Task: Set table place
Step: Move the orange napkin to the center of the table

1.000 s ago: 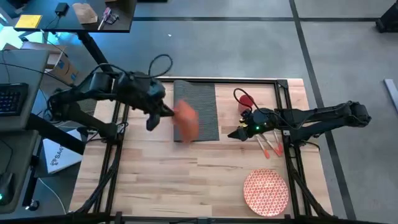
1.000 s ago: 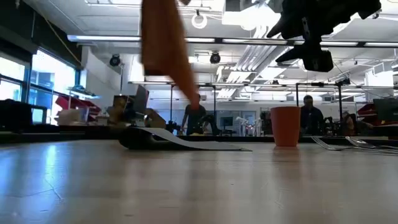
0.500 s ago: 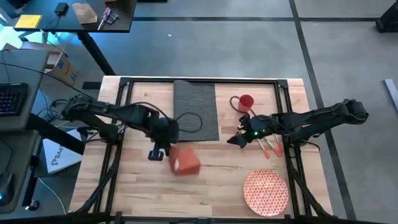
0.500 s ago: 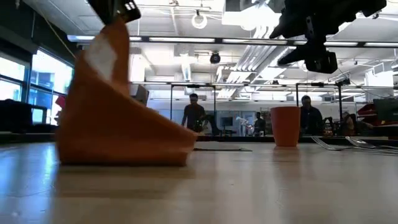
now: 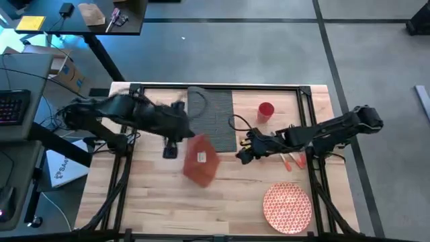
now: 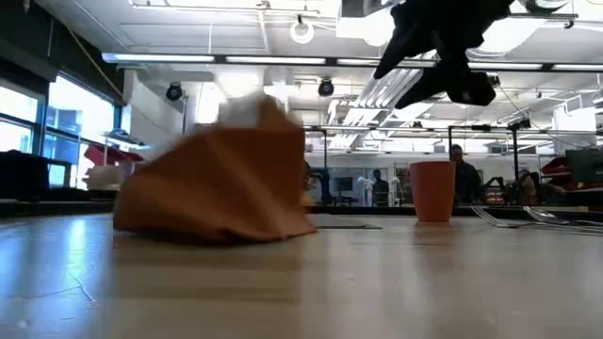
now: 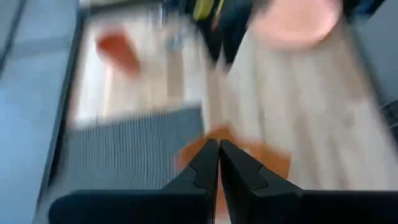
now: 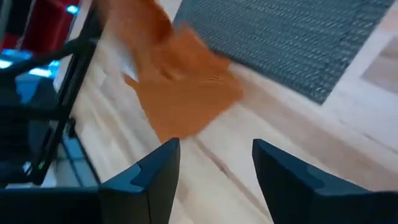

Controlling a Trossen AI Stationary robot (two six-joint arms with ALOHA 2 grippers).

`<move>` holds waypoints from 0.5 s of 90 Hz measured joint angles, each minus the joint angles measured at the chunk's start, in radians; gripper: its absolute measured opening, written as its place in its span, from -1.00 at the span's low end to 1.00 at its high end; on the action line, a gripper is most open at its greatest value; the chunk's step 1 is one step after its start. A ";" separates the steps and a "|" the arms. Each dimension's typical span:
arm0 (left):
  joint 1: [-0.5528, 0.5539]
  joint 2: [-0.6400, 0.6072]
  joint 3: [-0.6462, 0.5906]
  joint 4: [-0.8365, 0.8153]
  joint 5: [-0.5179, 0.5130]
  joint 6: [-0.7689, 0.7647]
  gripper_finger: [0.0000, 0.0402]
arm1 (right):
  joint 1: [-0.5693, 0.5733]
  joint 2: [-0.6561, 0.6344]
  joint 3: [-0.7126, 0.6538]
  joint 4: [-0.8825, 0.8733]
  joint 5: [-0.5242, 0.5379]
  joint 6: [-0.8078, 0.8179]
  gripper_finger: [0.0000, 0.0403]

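High view: the orange napkin (image 5: 200, 166) lies crumpled on the bare wooden table (image 5: 154, 202), just off the near edge of the grey placemat (image 5: 213, 118). The left gripper (image 5: 180, 134), fingers pressed together and holding nothing, sits beside the napkin's far left corner. The right gripper (image 5: 242, 151), fingers spread, hovers just right of the placemat's near right corner. The red cup (image 5: 266, 110) stands farther right; the patterned plate (image 5: 287, 207) rests near the table's near right edge.
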 joint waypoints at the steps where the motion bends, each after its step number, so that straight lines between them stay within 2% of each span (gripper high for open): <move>1: -0.006 0.000 0.001 0.000 0.003 0.005 -1.00 | 0.001 0.002 0.006 -0.004 0.002 -0.001 -0.14; 8: -0.042 0.001 -0.029 -0.015 0.006 0.008 -1.00 | 0.014 0.006 0.035 -0.016 0.009 -0.024 -0.17; 15: -0.065 0.007 -0.109 -0.023 -0.004 -0.055 -1.00 | 0.025 0.006 0.041 -0.019 0.011 -0.049 -0.18; 30: -0.115 0.007 -0.256 -0.025 0.000 -0.415 -1.00 | 0.030 0.028 0.042 -0.020 -0.022 -0.062 -0.18; 45: -0.212 0.007 -0.293 -0.021 -0.020 -0.687 -1.00 | 0.013 0.118 0.042 0.036 -0.052 -0.117 -0.18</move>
